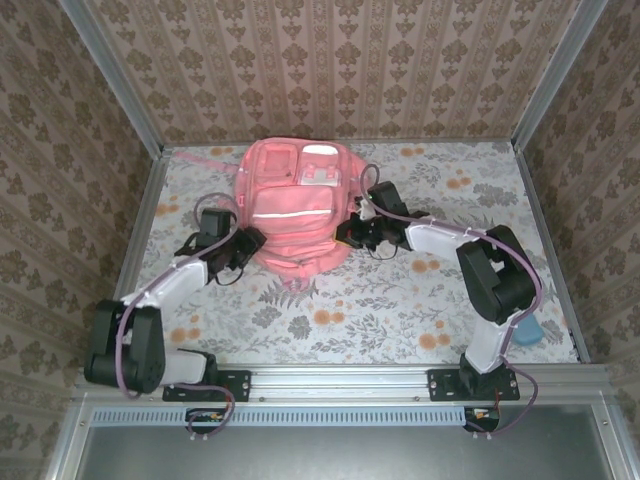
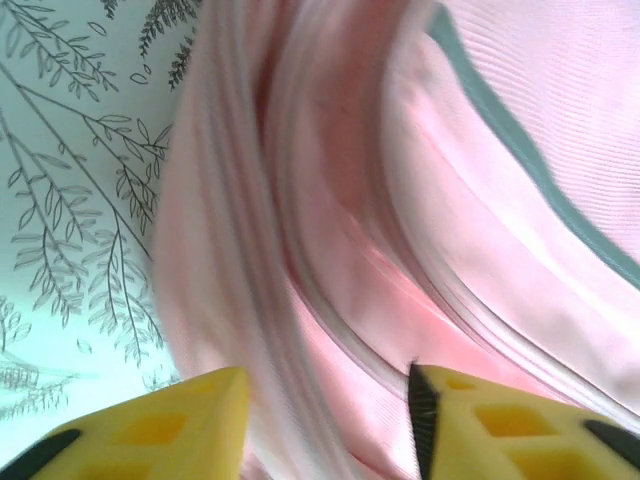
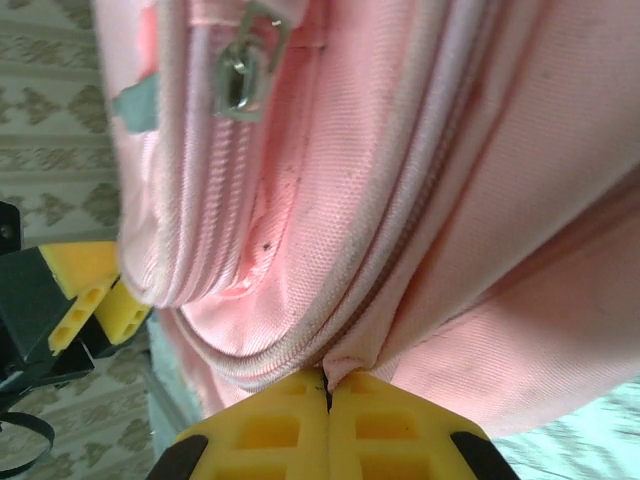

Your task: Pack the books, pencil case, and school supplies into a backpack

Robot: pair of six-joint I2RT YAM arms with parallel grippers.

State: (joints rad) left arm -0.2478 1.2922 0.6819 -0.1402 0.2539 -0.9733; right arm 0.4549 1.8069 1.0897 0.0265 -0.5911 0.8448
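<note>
Right gripper (image 3: pixel 328 385) shut, seemingly on zipper seam (image 3: pixel 290 358) of pink backpack (image 3: pixel 400 200) (woven, slightly glossy fabric); left gripper (image 2: pixel 325 378) agape.

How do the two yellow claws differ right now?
The left claw stands open, with pink fabric in the gap; the right claw is shut, pinching a seam of the backpack. The left claw is at the backpack's left side, the right claw at its right side. Both are yellow-tipped and close against the backpack.
</note>
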